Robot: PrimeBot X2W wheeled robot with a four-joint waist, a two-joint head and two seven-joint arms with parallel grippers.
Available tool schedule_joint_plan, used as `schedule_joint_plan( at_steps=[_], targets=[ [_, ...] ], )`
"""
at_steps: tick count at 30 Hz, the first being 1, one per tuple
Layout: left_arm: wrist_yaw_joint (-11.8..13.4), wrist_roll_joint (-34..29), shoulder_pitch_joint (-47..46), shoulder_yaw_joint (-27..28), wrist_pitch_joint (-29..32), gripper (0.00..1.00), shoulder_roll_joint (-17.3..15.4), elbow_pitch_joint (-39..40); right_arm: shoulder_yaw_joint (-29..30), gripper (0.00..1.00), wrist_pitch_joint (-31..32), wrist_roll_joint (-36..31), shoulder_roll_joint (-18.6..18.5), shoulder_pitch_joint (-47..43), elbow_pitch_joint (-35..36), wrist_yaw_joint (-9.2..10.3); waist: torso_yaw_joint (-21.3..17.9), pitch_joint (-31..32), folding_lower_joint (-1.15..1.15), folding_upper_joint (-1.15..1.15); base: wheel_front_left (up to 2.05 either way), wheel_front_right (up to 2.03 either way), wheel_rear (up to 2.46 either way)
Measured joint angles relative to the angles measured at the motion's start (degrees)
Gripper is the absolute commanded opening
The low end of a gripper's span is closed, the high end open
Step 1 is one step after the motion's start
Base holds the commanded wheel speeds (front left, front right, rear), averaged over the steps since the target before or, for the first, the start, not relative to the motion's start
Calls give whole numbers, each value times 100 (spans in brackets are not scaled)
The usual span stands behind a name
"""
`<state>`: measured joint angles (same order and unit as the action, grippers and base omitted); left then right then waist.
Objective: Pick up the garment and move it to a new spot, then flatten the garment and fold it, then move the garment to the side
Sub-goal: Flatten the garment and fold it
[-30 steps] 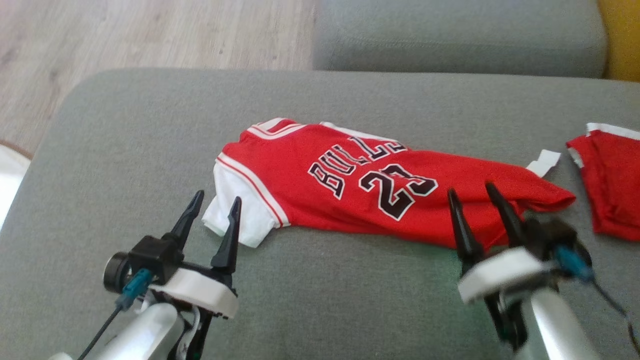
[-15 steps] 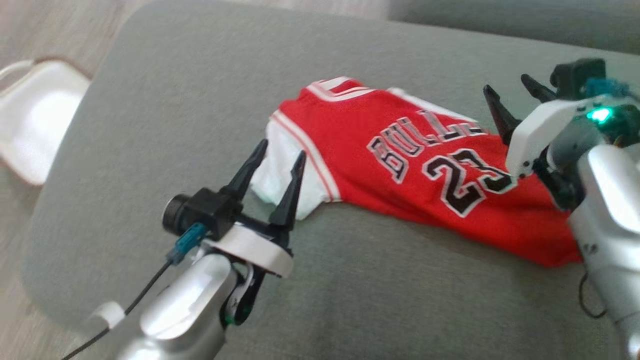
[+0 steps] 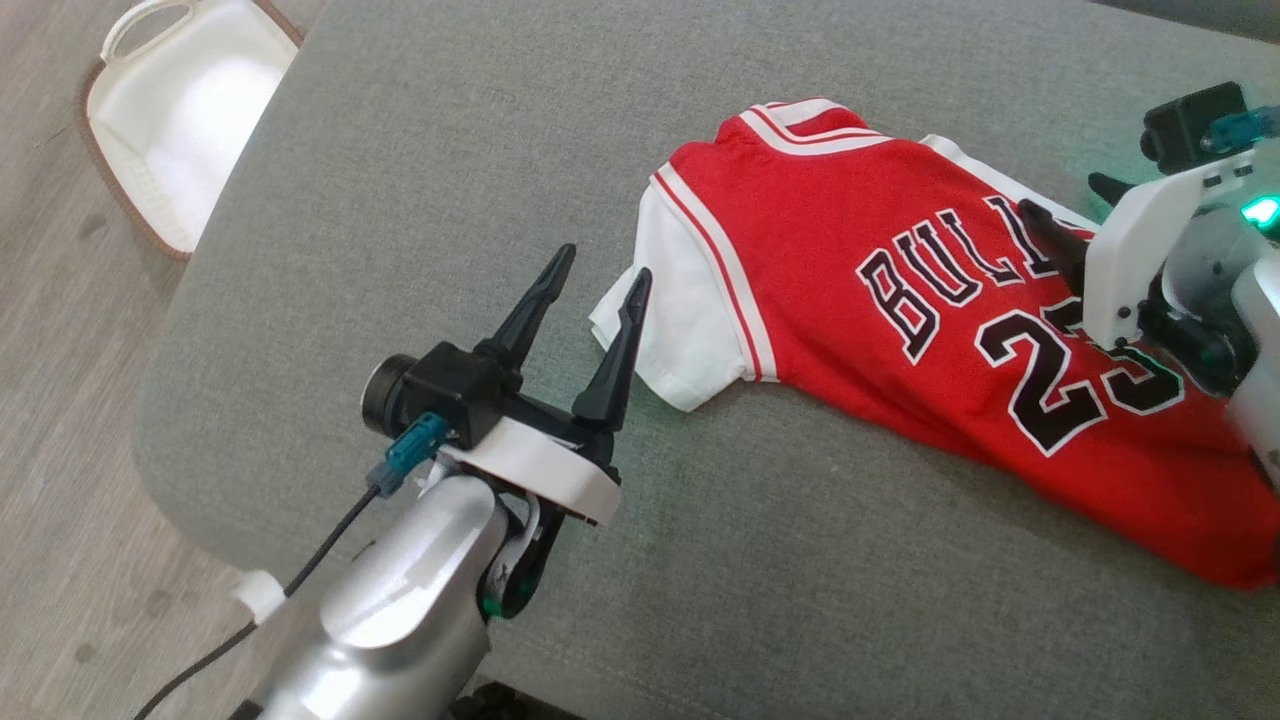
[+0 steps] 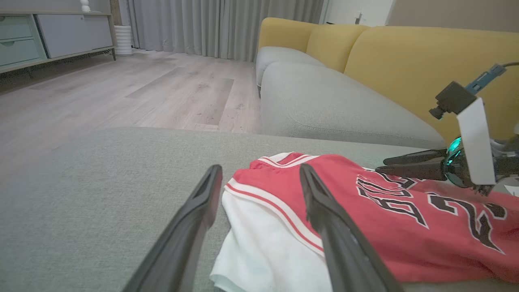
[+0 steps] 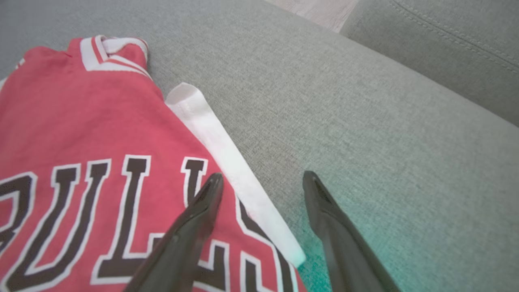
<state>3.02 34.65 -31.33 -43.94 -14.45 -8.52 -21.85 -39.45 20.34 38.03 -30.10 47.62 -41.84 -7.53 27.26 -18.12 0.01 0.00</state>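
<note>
- Far left in the head view, a white plastic basket [image 3: 200, 120] with a brown rim sits on the pale wood-plank floor [image 3: 60, 350].
- The left gripper [image 3: 605, 260] is above the grey woven seat cushion [image 3: 420, 150], jaws apart and tips near the garment's white sleeve.
- The red jersey with white sleeves and black lettering [image 3: 850, 300] lies loosely spread on the cushion, between the two grippers.
- The right gripper [image 3: 1057, 192] is at the jersey's far edge, jaws apart. Its wrist view shows them straddling a white sleeve band [image 5: 227, 162].
- The left wrist view adds smooth yellow sofa backrests [image 4: 405, 52] and pleated grey curtains [image 4: 202, 24].
</note>
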Motion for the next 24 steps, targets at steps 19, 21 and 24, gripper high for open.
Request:
schedule_joint_plan(
  at_steps=[19,21,24],
  targets=[
    [-320,-417,2,469,0,100,279,-249,-1686,0,102,998,-426,616,-18,0,-14,-60,-1,0,0,0,0],
    [-358,-457,4,512,0,100,294,-266,-1792,0,-32,995,-463,674,-113,0,-24,-16,-1,0,0,0,0],
    [-360,-499,8,575,0,100,325,-276,-1896,0,-307,935,-535,864,-236,0,-35,53,-1,0,0,0,0]
  ],
)
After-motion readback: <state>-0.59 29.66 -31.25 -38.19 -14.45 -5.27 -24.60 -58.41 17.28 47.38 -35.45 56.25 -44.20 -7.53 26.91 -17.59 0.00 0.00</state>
